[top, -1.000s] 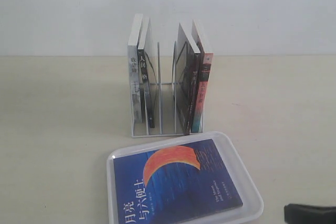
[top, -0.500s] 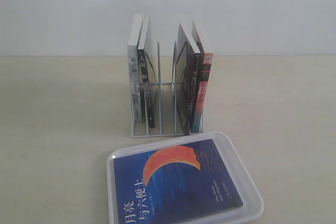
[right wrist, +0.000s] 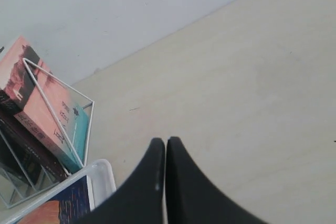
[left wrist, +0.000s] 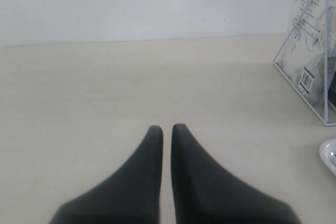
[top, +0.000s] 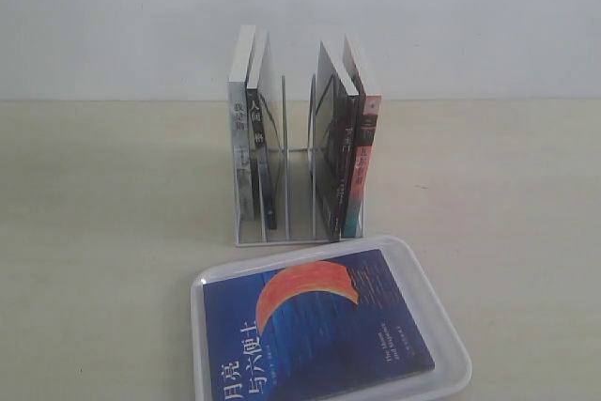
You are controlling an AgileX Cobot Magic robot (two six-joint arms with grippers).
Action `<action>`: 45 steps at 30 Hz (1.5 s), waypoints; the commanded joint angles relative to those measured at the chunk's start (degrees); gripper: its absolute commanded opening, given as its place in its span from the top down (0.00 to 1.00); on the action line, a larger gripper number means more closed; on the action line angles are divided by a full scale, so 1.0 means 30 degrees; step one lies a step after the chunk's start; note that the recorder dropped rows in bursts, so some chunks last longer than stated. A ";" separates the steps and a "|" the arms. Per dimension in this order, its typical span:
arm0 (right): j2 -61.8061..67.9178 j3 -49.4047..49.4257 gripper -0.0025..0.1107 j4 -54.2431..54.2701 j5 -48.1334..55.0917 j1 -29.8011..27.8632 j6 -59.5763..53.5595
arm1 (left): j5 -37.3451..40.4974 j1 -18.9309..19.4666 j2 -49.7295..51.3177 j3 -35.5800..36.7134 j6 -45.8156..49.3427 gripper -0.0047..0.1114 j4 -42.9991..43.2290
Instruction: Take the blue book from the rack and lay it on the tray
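**A:** How far along is the job?

**B:** Finished, by my reading; the blue book lies flat, cover up, inside the tray; the tray sits on the counter just in front of the rack; the rack's middle slots are empty, with a pale grey-spined book and a black-spined book at its left end and a red-and-teal-spined book at its right.

**A:** And the jaws?

**B:** Both pairs hold nothing; the left jaws' fingertips show only a thin slit between them; the right jaws' fingertips press together; neither touches the book.

**A:** Anything you can't see?

**B:** The exterior view cuts off the tray's near rim and the book's lower edge; neither arm appears there; each wrist view catches only a sliver of the tray; the spine lettering is too small to read.
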 commanded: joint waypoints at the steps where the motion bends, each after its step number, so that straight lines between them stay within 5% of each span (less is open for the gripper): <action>1: -0.0088 0.0056 0.98 0.0271 -0.0505 -0.0126 -0.0347 | -0.0059 -0.0019 -0.0074 0.0068 0.0072 0.92 -0.0144; 13: -0.0088 0.0056 0.98 0.6544 -0.2659 -0.0097 -0.2640 | -0.0059 -0.0019 -0.0074 0.0068 0.0072 0.92 -0.0144; 17: -0.0088 0.0056 0.98 1.2877 -0.5821 -0.0097 -1.0863 | -0.0059 -0.0019 -0.0074 0.0068 0.0072 0.92 -0.0144; 20: -0.0088 0.0175 0.98 1.3254 -0.6050 -0.0097 -1.8329 | -0.0059 -0.0019 -0.0074 0.0068 0.0072 0.92 -0.0144; 22: -0.0088 0.0750 0.98 1.3165 -0.5910 -0.0097 -1.9995 | -0.0059 -0.0019 -0.0074 0.0068 0.0072 0.92 -0.0144; 32: -0.0088 0.1553 0.98 0.9570 -0.1705 -0.0097 -1.9594 | -0.0059 -0.0019 -0.0074 0.0068 0.0072 0.92 -0.0144; 45: -0.0088 0.1553 0.98 0.9640 -0.1666 -0.0212 -1.7055 | -0.0059 -0.0019 -0.0074 0.0068 0.0072 0.92 -0.0144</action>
